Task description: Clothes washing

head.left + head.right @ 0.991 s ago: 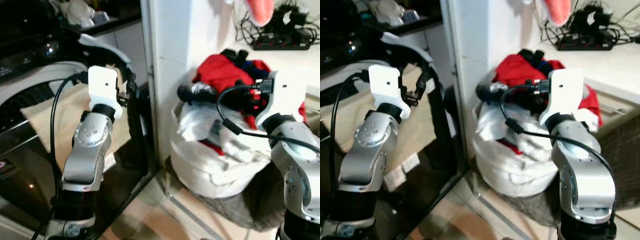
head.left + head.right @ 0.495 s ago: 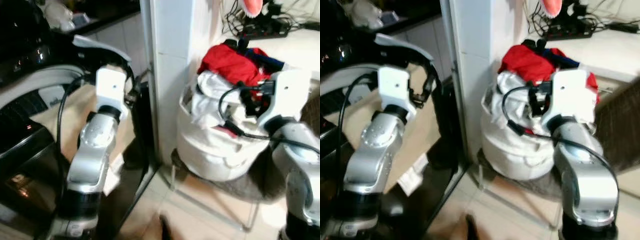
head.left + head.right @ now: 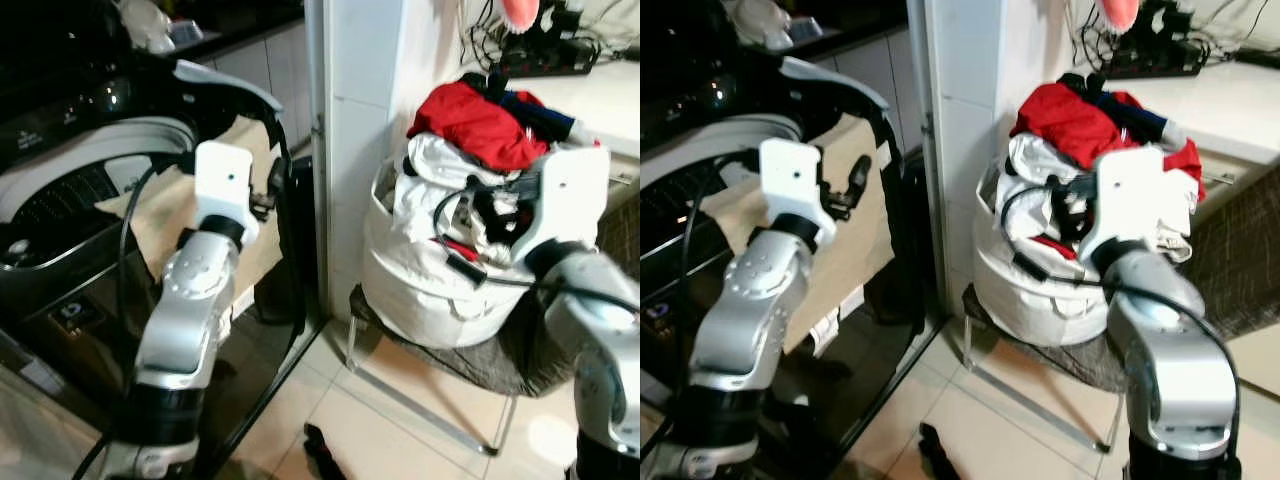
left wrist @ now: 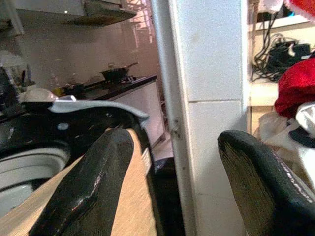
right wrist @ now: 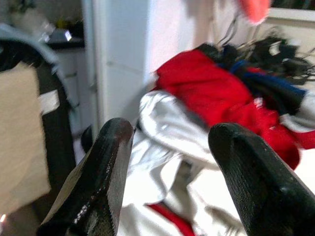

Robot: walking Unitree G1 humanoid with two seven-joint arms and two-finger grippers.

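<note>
The washing machine (image 3: 70,190), a beige cardboard sheet taped to its open door, stands by the left tool (image 4: 172,187), whose fingers are spread and empty. The white laundry bag (image 3: 430,290), heaped with a red garment (image 5: 221,103), sits just ahead of the right tool (image 5: 172,191), released and holding nothing. Best to reach forward, pinch a topmost fold deeply, and lift straight up.

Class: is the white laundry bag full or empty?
Full: the bag is heaped above its rim with a red garment and white clothes.
</note>
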